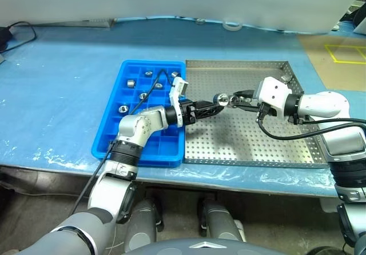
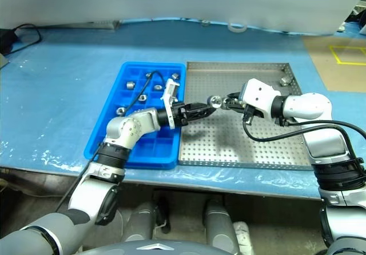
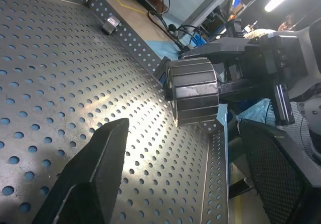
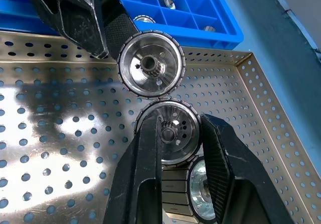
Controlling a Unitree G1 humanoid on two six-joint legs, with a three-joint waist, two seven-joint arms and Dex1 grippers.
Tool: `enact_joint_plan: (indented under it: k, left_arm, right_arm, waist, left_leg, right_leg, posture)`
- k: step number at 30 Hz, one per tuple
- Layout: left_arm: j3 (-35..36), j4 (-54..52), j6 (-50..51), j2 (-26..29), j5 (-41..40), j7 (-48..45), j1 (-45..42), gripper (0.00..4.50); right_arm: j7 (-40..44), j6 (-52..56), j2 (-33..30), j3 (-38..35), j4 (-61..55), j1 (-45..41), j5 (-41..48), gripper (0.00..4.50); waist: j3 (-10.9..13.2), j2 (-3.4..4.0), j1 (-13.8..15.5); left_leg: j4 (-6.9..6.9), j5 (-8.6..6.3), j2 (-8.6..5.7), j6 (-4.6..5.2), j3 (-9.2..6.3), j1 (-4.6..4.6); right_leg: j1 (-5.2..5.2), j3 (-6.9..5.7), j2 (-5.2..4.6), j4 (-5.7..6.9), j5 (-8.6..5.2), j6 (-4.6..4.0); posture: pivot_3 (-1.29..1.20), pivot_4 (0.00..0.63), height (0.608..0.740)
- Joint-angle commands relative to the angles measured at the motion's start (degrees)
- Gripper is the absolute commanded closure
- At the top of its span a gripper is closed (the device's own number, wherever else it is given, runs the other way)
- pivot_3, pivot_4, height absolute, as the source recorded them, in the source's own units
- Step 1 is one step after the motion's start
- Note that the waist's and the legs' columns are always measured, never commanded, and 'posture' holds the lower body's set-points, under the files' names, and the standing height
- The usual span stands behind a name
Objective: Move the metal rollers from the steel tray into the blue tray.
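Observation:
Above the middle of the steel tray (image 1: 251,140), my right gripper (image 1: 235,100) is shut on a metal roller (image 4: 168,132). A second roller (image 4: 150,68) shows just past its fingertips; I cannot tell what carries it. My left gripper (image 1: 210,104) reaches in level from the blue tray's side and is open, with that roller (image 3: 193,91) ahead of its spread fingertips (image 3: 108,143) and not touched. One more roller (image 1: 284,79) lies in the steel tray's far right corner. The blue tray (image 1: 108,136) holds several rollers (image 1: 130,84) in its far compartments.
The two trays stand side by side on a blue-covered table, the blue one to the left. A tape roll (image 1: 231,25) lies at the back. A black cable (image 1: 17,32) runs at the far left. A brown board with yellow marking (image 1: 343,52) is at the right.

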Motion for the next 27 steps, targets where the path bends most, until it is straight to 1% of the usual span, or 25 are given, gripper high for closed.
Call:
enact_joint_plan:
  k: [1, 11, 14, 17, 23, 26, 27]
  left_arm:
    - [1.06, -0.08, -0.09, -0.54, -0.86, 0.29, -1.55, 0.81]
    - [3.59, 2.19, -2.08, -2.63, -1.03, 2.21, -2.87, 0.81]
    - [4.1, 2.12, -2.4, -2.94, -1.21, 2.18, -2.87, 1.44]
    - [3.85, 1.94, -2.37, -2.83, -0.66, 2.66, -2.77, 2.34]
    - [3.54, 1.94, -2.75, -2.88, -0.53, 2.21, -2.77, 2.34]
    - [3.81, 2.06, -3.37, -2.88, -0.21, 2.76, -2.84, 2.91]
    - [3.78, 2.11, -3.69, -2.84, 0.11, 3.12, -2.9, 3.21]
  right_arm:
    - [-0.17, -0.06, -0.47, -1.02, -3.62, -0.2, 1.47, 3.75]
    - [-0.19, 1.92, -0.15, -0.72, -6.63, -0.06, 1.93, 3.75]
    - [-0.3, 2.13, -0.07, -0.64, -6.75, -0.12, 1.91, 3.75]
    - [-0.55, 2.37, 0.09, -0.36, -7.04, -0.07, 1.9, 3.75]
    - [-0.79, 2.48, 0.25, 0.04, -6.89, -0.64, 1.99, 3.75]
    - [-0.86, 2.43, 0.38, 0.17, -6.73, -0.91, 2.06, 3.75]
    - [-0.89, 2.45, 0.41, 0.2, -6.71, -0.97, 2.1, 3.75]
  waist:
    - [0.0, 0.0, -0.02]
    - [0.0, 0.0, -0.01]
    - [0.0, 0.0, -0.03]
    - [0.0, 0.0, -0.04]
    - [0.0, 0.0, -0.03]
    - [0.0, 0.0, -0.01]
    - [0.0, 0.0, -0.02]
  left_leg:
    - [0.0, 0.0, 0.0, 0.0, 0.0, 0.0]
    - [0.01, 0.0, 0.0, 0.0, 0.0, 0.0]
    - [0.01, 0.0, 0.0, 0.0, 0.0, 0.0]
    - [0.01, 0.0, 0.0, 0.0, 0.0, 0.0]
    - [0.01, 0.0, 0.0, 0.0, 0.0, 0.0]
    - [0.01, 0.0, 0.0, 0.0, 0.0, 0.0]
    - [0.01, 0.0, 0.0, 0.0, 0.0, 0.0]
  right_leg:
    - [0.0, 0.0, 0.0, 0.0, 0.0, 0.0]
    - [0.0, 0.0, 0.0, 0.0, 0.0, 0.0]
    - [0.0, 0.0, 0.0, 0.0, 0.0, 0.0]
    - [0.0, 0.0, 0.0, 0.01, 0.0, 0.0]
    - [0.0, 0.0, 0.0, 0.01, 0.0, 0.0]
    - [0.0, 0.0, 0.0, 0.01, 0.0, 0.0]
    - [0.0, 0.0, 0.0, 0.01, 0.0, 0.0]
  posture:
    - [-0.27, 0.15, 0.74]
    - [-0.27, 0.15, 0.74]
    - [-0.27, 0.15, 0.74]
    - [-0.27, 0.15, 0.74]
    - [-0.27, 0.15, 0.74]
    - [-0.27, 0.15, 0.74]
    - [-0.27, 0.15, 0.74]
